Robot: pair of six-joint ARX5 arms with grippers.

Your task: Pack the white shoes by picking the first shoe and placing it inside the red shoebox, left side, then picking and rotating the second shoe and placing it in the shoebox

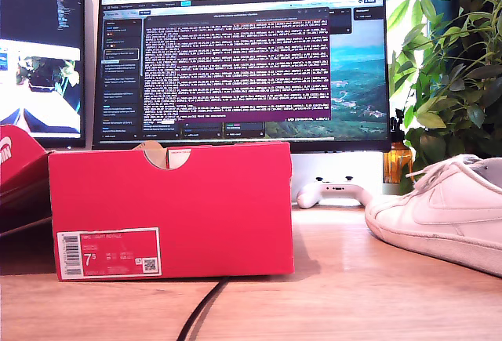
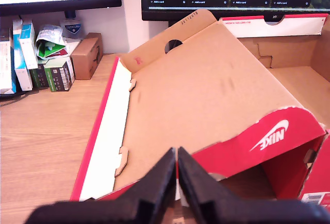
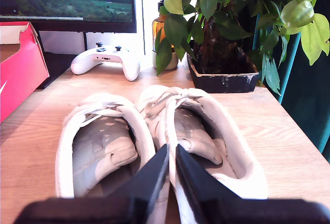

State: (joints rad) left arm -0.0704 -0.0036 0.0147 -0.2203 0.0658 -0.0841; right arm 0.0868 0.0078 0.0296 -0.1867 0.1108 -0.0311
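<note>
The red shoebox (image 1: 171, 208) stands on the desk at the exterior view's left, its "7.5" label facing the camera. The first wrist view looks down on its open lid (image 2: 206, 100) and brown inside; my first gripper (image 2: 177, 157) hangs shut above the lid with nothing in it. Two white shoes (image 3: 103, 141) (image 3: 201, 131) lie side by side on the desk, toes pointing toward the monitor. My second gripper (image 3: 171, 154) hovers shut over their heels, between the two. One white shoe (image 1: 447, 212) shows at the exterior view's right. Neither arm shows in the exterior view.
A white game controller (image 3: 105, 59) and a potted plant (image 3: 221, 38) stand behind the shoes. Monitors (image 1: 243, 59) line the back of the desk. Small boxes (image 2: 36, 54) sit beside the lid. A black cable (image 1: 200, 310) runs from the shoebox toward the front edge.
</note>
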